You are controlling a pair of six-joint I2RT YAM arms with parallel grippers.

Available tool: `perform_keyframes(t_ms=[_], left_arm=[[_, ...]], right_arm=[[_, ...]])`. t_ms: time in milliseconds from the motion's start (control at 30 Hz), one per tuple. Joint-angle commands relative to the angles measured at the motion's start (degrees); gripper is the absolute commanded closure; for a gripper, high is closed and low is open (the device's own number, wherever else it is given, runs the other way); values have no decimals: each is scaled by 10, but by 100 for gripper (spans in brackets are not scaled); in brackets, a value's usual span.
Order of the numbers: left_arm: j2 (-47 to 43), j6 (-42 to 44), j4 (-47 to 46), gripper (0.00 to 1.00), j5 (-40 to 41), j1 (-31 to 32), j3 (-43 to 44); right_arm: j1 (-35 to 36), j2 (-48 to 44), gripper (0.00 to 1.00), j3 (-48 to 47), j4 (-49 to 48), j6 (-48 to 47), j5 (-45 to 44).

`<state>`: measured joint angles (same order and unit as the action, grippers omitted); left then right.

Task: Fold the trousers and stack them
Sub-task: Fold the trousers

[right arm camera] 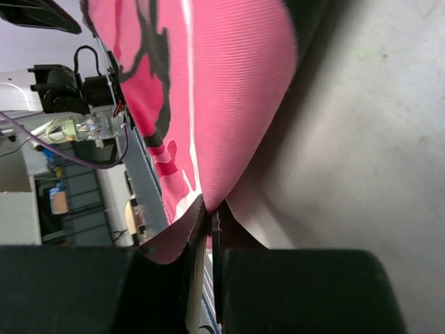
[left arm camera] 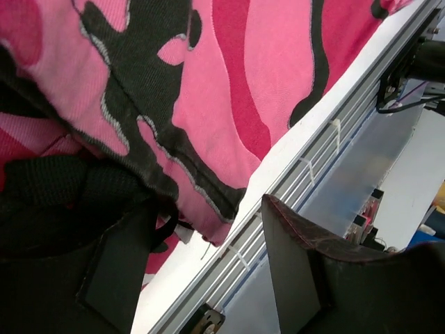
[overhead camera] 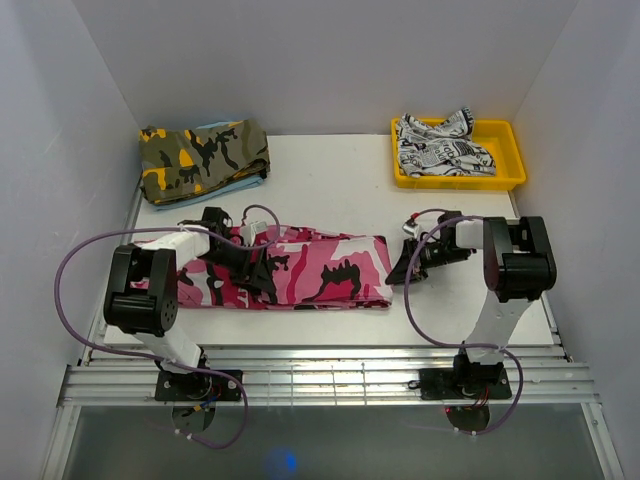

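Observation:
The trousers (overhead camera: 330, 265), in pink, white and black camouflage print, lie folded in a long band across the middle of the table. My left gripper (overhead camera: 262, 270) sits low over their middle. In the left wrist view this gripper (left arm camera: 208, 240) is open, the cloth's near edge (left arm camera: 208, 139) hanging by its left finger and nothing clamped. My right gripper (overhead camera: 402, 268) is at the band's right end. In the right wrist view it (right arm camera: 211, 212) is shut, pinching the pink fabric's edge (right arm camera: 229, 104) between its fingertips.
An olive-and-orange camouflage garment (overhead camera: 203, 157) lies folded at the back left on something light blue. A yellow tray (overhead camera: 508, 172) at the back right holds a white garment with black print (overhead camera: 443, 148). Aluminium rails (overhead camera: 330, 375) run along the table's near edge.

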<state>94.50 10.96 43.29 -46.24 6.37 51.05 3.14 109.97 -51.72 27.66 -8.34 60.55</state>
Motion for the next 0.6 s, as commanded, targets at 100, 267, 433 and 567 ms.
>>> perform_keyframes(t_ms=[100,267,433,567], left_arm=[[1,-20,-36,18,11,-2,41],[-96,-44,-50,2,11,-11,57],[-149,-33,-24,2,42,-58,50],[-147,-16,-11,2,44,-63,36]], right_arm=[[-58,-109,92,-12,94,-93,-22],[-122,-134,92,-46,242,-197,-40],[-207,-143,92,-88,332,-278,-59],[-220,-122,92,-80,331,-286,-85]])
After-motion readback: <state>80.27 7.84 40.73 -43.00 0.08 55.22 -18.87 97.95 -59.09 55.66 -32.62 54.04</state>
